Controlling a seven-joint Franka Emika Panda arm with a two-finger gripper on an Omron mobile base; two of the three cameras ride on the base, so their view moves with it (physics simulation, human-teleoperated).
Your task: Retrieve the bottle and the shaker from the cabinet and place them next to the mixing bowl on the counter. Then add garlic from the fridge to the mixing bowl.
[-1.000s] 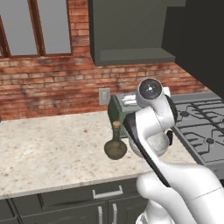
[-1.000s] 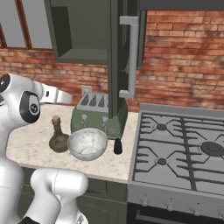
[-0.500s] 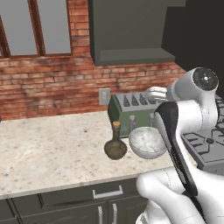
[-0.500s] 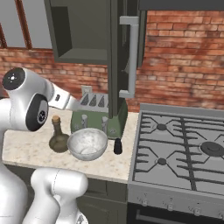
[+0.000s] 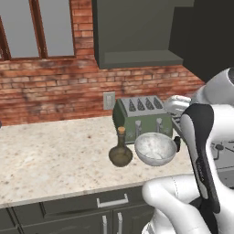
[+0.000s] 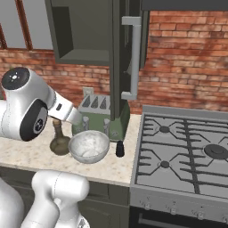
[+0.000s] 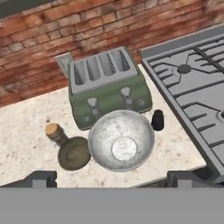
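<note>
Now hanging above the counter (image 7: 26, 131) with end effector (image 7: 112, 177) spread wide and holding nothing. Directly below and ahead: mixing bowl (image 7: 121, 140), bottle (image 7: 70, 148) close to its left flank, shaker (image 7: 157, 120) just beside its right. Beyond those, green toaster (image 7: 107, 85) against the brick wall (image 7: 87, 30). Placing looks finished; garlic comes next. Best to lift clear before swinging off toward the fridge, steering wide of the bottle's cork and the open cabinet (image 6: 84, 33) door.
</note>
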